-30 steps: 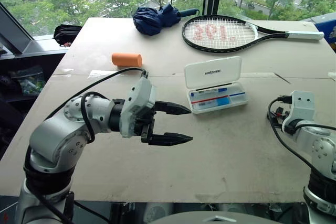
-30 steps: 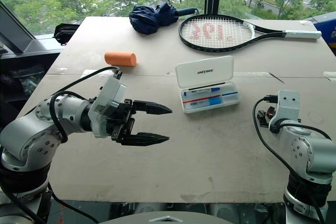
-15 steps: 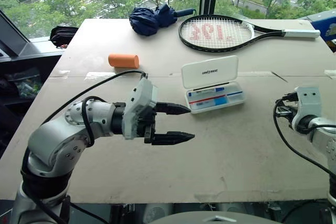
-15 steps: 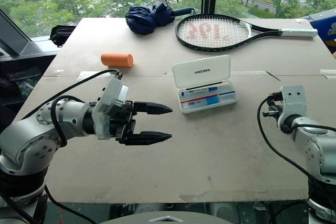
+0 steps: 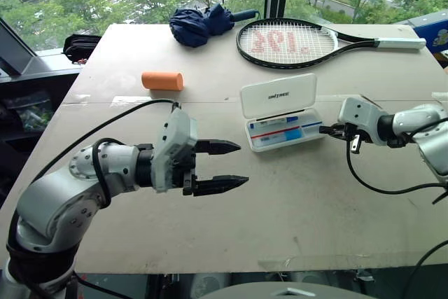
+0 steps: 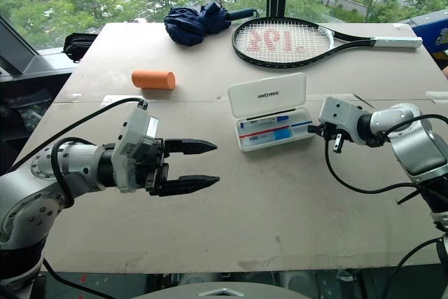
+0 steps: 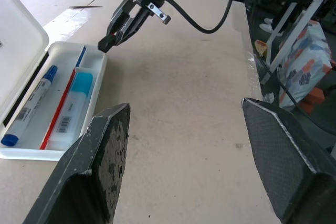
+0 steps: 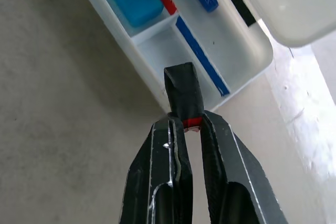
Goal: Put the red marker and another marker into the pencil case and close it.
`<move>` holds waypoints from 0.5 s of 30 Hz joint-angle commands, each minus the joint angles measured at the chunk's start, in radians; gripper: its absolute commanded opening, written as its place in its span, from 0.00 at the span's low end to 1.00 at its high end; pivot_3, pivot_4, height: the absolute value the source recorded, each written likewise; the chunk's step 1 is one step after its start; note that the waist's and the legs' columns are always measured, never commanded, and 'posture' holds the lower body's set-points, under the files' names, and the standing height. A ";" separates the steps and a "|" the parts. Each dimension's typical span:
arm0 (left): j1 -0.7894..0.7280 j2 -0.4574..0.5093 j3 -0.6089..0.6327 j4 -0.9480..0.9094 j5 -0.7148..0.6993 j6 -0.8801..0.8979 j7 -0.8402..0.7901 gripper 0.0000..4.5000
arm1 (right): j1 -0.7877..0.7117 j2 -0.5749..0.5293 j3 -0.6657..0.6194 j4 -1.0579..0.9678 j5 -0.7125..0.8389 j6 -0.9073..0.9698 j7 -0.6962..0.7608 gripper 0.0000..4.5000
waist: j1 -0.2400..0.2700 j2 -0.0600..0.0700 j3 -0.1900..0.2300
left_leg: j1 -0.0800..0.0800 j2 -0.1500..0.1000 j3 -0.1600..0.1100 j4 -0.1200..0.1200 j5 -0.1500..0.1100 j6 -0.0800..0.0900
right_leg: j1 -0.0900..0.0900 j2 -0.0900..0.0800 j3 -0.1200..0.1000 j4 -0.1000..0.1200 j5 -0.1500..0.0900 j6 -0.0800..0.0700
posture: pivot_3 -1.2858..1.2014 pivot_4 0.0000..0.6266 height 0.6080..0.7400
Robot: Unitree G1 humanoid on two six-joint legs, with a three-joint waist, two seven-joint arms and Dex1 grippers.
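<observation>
The white pencil case [image 5: 278, 96] lies open at mid-table with its lid up. In its tray [image 7: 93, 72] lie a white marker with a blue cap [image 7: 37, 98], a thin red stick [image 7: 58, 114] and a clear-white tube with a light-blue cap [image 7: 73, 106]. My right gripper [image 5: 329, 131] hangs just off the case's right end, shut on what looks like the red marker [image 8: 181, 90]: a short black end with a red band pokes out past the fingertips [image 8: 173, 129]. My left gripper [image 5: 243, 163] hovers open and empty to the left of the case, pointing toward it.
An orange cylinder [image 5: 162, 80] lies to the left of the case. A tennis racket [image 5: 294, 34] and a folded dark blue umbrella [image 5: 199, 24] lie at the far edge. A black bag [image 5: 82, 47] sits off the table's far-left corner. A window lies beyond.
My right arm has swung up from the table's right edge and leftward, bringing its gripper to the case's right end. The left gripper has stayed open and has hardly moved.
</observation>
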 commanded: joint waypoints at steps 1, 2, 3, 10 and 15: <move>0.019 0.019 0.040 -0.054 -0.042 -0.005 0.035 0.76 | -0.083 0.022 0.011 0.095 -0.044 -0.109 0.088 0.01 | 0.004 0.000 0.000 | 0.000 0.000 0.000 0.000 0.000 0.000 | 0.000 0.000 0.000 0.000 0.000 0.000 | 0.52 0.24 0.93; 0.027 0.023 0.046 -0.059 -0.048 -0.006 0.043 0.76 | -0.109 0.035 0.022 0.128 -0.057 -0.131 0.114 0.01 | 0.004 0.000 0.000 | 0.000 0.000 0.000 0.000 0.000 0.000 | 0.000 -0.001 -0.001 0.000 0.000 0.000 | 0.52 0.24 0.93; 0.033 0.025 0.050 -0.064 -0.053 -0.007 0.052 0.76 | -0.131 0.046 0.033 0.161 -0.072 -0.156 0.131 0.01 | 0.003 0.000 0.000 | 0.000 0.000 0.000 0.000 0.000 0.000 | 0.000 -0.001 -0.001 0.000 0.000 0.000 | 0.52 0.24 0.93; 0.058 0.036 0.063 -0.090 -0.089 -0.011 0.105 0.76 | -0.235 0.109 0.080 0.378 -0.185 -0.314 0.196 0.01 | 0.002 0.001 0.001 | 0.000 -0.001 0.000 0.000 0.002 -0.004 | 0.000 -0.001 0.000 0.000 0.000 0.000 | 0.52 0.24 0.93; 0.077 0.048 0.077 -0.106 -0.111 -0.013 0.133 0.76 | -0.281 0.151 0.093 0.478 -0.235 -0.373 0.244 0.09 | 0.000 0.001 0.001 | 0.000 -0.001 0.002 0.000 0.002 -0.004 | -0.001 -0.002 0.001 0.000 0.000 0.000 | 0.52 0.24 0.93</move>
